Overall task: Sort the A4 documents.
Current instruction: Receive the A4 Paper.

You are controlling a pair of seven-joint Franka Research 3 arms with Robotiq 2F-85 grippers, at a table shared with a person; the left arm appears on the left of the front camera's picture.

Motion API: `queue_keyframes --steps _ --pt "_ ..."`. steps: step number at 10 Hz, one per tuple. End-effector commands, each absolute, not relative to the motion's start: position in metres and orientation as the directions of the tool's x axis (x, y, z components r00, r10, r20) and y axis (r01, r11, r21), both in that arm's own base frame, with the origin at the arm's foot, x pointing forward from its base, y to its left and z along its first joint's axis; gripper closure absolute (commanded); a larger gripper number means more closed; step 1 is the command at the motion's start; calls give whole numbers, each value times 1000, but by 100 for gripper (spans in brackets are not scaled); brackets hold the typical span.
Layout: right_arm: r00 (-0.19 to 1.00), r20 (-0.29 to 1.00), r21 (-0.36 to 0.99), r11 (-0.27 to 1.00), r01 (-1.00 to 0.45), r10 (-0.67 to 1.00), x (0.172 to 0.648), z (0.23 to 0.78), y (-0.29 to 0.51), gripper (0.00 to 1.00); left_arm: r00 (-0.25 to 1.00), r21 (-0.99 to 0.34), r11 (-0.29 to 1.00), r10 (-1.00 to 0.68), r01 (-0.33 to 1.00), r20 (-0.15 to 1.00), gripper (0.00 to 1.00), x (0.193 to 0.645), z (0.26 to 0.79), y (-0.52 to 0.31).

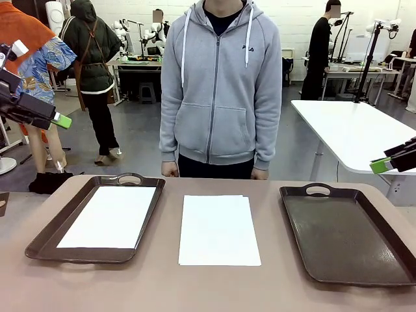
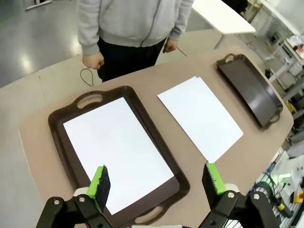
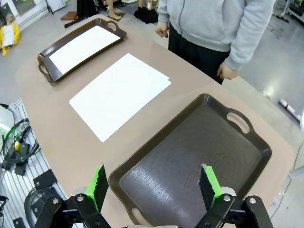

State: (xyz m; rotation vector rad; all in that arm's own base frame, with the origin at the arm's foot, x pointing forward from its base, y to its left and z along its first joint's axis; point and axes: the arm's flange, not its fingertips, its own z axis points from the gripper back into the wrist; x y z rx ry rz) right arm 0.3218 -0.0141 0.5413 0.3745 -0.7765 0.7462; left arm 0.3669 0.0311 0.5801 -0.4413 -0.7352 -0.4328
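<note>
Left pincer (image 2: 155,179) and right pincer (image 3: 154,183) gape wide, facing tan table (image 1: 162,286); grey workshop floor (image 1: 130,149) beyond.

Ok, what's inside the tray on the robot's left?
A blank white A4 sheet lies flat in the left tray, covering most of its floor. Whether more sheets lie beneath it is hidden.

I see a white brick wall (image 1: 292,26) at twelve o'clock, a glossy grey floor (image 1: 136,149), and a white rounded table (image 1: 351,130) at two o'clock.
</note>
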Motion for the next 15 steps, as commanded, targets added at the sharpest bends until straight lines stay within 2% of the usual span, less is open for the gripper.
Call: queue_keyframes --steps 1,7,8,15 --pt "480 748 49 682 -730 459 324 539 -14 0 638 -214 792 -266 572 722 0 362 581 34" --pt "480 748 49 682 -730 459 324 539 -14 0 667 -264 784 -239 561 706 0 368 581 35" --pt "480 748 49 682 -730 459 324 539 -14 0 653 -230 797 -252 559 714 0 364 579 34" --pt "480 748 49 682 -730 459 324 539 -14 0 653 -230 797 -252 559 714 0 364 579 34"
